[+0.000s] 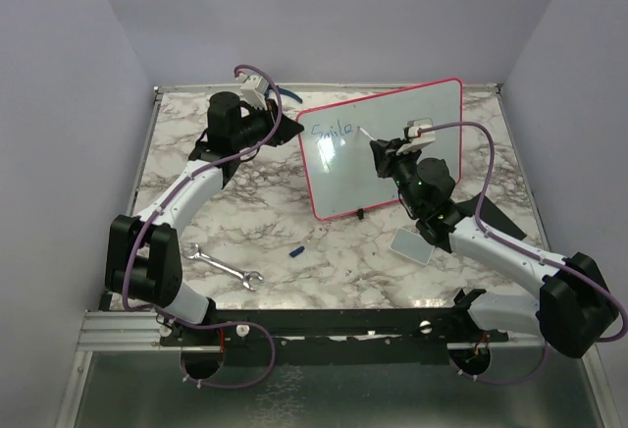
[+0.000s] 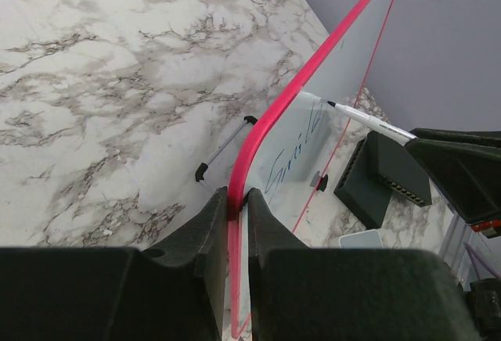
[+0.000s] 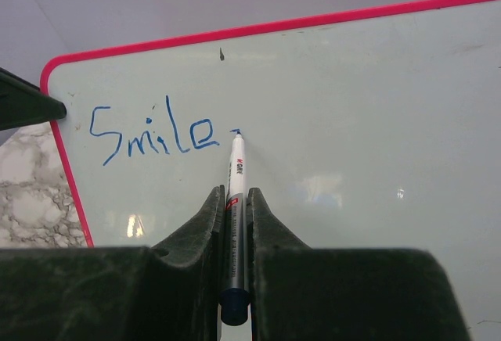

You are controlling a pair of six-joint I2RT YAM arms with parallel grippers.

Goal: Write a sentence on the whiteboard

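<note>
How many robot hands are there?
2. The left hand pinches the left edge of the whiteboard. The right hand grips the marker, tip at the board. None seem hidden.

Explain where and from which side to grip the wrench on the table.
Probably the slim shank of the wrench, midway between its wider heads, from straight above: it lies flat on the table, so only the shank's narrow sides can be pinched.
</note>
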